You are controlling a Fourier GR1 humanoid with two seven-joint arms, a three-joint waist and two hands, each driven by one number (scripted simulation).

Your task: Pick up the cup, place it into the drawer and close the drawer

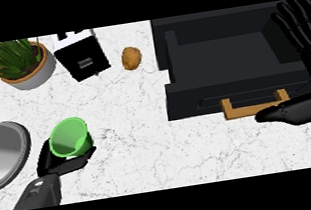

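Green cup [69,136] was well left of the open drawer [226,58], left hand [62,160] fingers wrapped around it; right hand [309,61] rested by the drawer, fingers straight; so grabbed, but placing and closing still left to do, I'd say.

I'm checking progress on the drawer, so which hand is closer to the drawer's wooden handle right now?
The right hand, open, fingers up, right beside the handle at the drawer's front. The left hand is far across the counter, curled round the green cup.
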